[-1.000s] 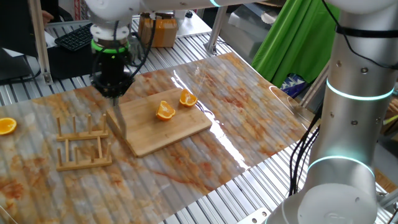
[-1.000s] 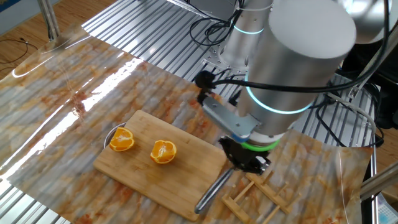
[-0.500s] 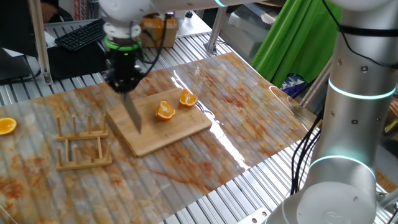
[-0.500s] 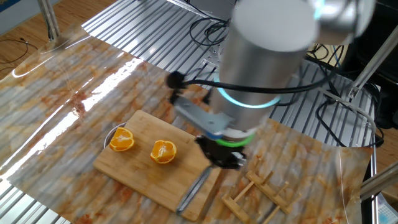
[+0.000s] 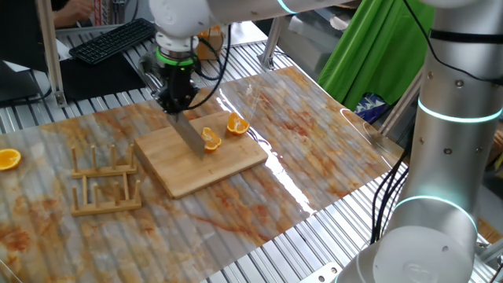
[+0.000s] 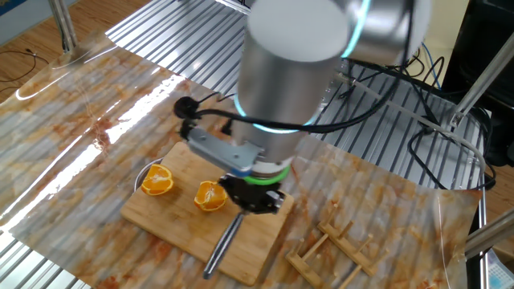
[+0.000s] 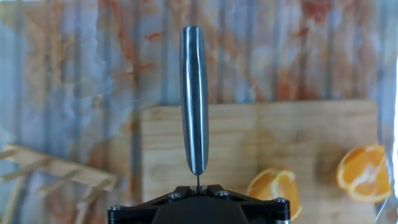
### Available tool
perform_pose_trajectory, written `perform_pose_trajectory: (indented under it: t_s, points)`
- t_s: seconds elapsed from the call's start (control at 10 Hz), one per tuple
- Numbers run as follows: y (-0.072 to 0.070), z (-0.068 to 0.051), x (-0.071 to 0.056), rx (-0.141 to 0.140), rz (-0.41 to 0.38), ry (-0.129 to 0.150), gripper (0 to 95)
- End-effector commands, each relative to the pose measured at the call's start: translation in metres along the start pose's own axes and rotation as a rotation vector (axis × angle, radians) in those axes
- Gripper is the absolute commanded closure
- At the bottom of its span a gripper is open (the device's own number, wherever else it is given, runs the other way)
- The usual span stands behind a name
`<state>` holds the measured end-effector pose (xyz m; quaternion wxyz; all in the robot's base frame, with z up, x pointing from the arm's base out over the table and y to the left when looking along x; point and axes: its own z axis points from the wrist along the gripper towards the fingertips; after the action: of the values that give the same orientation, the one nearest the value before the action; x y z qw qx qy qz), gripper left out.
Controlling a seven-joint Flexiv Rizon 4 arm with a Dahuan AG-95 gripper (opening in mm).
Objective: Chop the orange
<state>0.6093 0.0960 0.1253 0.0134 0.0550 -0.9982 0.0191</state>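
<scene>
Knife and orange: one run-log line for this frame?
gripper: shut on knife | knife: over board, beside nearer orange piece | cut: not started

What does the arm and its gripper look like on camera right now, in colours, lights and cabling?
The arm is made of thick, silver-grey cylindrical segments with glowing cyan light rings at the joints. A green ring sits at the wrist just above the black two-finger gripper. Black cables loop loosely alongside the arm.

Streaked orange-and-grey table cover [image 5: 314,149] spread over ribbed metal. Near the left edge, a wooden rack [image 5: 104,182] of upright pegs and a lone orange half [image 5: 9,159]. Behind, black keyboard [image 5: 110,40], green cloth [image 5: 369,47].
</scene>
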Motion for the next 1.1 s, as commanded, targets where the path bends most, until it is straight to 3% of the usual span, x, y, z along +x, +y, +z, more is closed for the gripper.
perform_pose_trajectory:
  t_s: [0.1, 0.5, 0.7, 1.1]
  points:
    - [-0.014, 0.004, -0.002, 0.016, -0.057, -0.011, 95.0]
    - [-0.035, 0.003, -0.004, 0.021, -0.132, -0.029, 95.0]
    - [-0.039, 0.003, -0.006, 0.006, -0.132, -0.029, 95.0]
    - [-0.050, 0.002, -0.010, 0.018, -0.128, -0.027, 95.0]
